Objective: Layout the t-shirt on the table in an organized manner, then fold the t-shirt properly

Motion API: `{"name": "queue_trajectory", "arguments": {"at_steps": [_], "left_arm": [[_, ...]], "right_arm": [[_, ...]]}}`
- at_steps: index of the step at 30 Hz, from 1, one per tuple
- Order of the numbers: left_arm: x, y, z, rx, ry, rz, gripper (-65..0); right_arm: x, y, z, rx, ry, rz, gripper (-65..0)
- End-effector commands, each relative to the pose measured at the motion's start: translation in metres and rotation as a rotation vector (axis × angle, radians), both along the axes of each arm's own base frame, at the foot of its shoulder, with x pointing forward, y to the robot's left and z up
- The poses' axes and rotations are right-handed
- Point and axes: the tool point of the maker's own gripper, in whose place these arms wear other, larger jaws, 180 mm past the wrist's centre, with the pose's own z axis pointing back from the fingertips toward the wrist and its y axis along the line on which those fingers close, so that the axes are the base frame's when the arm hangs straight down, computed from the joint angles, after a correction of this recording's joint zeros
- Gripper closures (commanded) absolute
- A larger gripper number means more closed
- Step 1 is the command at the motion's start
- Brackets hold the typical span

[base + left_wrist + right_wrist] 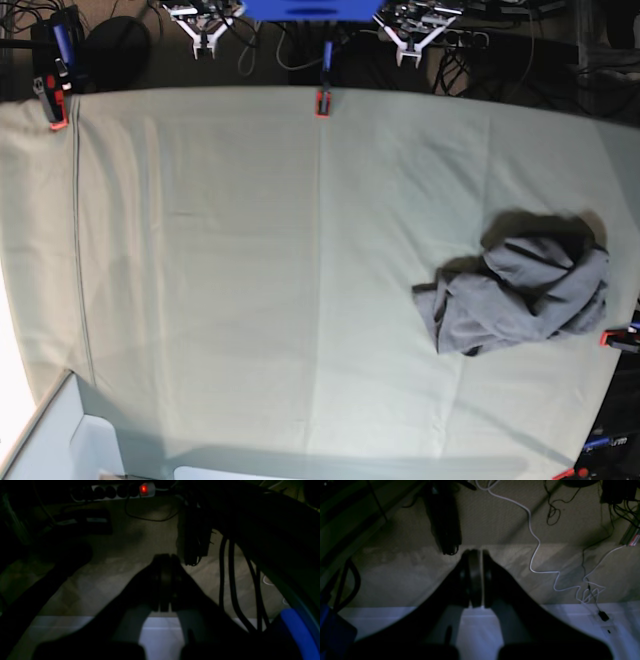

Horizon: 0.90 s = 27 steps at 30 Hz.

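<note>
The big worktop (250, 250) is covered in pale cloth, with red clamps (322, 102) at its edges. The t-shirt (520, 295) lies in a crumpled grey heap near the worktop's edge, on the base view's right. It looks soft, light and floppy, so it will likely sag when lifted. I think a loose outer edge or corner is the best place to pinch it. The left end effector (165, 560) and the right end effector (476, 552) are both squeezed together, holding nothing, off the worktop.
</note>
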Motion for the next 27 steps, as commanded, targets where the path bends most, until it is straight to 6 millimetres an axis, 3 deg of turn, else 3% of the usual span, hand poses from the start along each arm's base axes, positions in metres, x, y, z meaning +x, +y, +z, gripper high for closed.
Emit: {"name": "queue_trajectory", "arguments": {"at_steps": [1, 19, 27], "left_arm": [[-0.001, 0.000, 0.000, 0.003, 0.002, -0.009, 0.0], [-0.003, 0.002, 0.000, 0.006, 0.004, -0.006, 0.0], [-0.050, 0.013, 0.000, 0.021, 0.064, 0.005, 0.0]], "right_arm": [[0.001, 0.005, 0.000, 0.021, 0.000, 0.003, 0.0], [-0.003, 0.006, 0.000, 0.023, 0.006, 0.003, 0.0], [-0.028, 0.004, 0.007, 0.017, -0.021, 0.006, 0.0]]}}
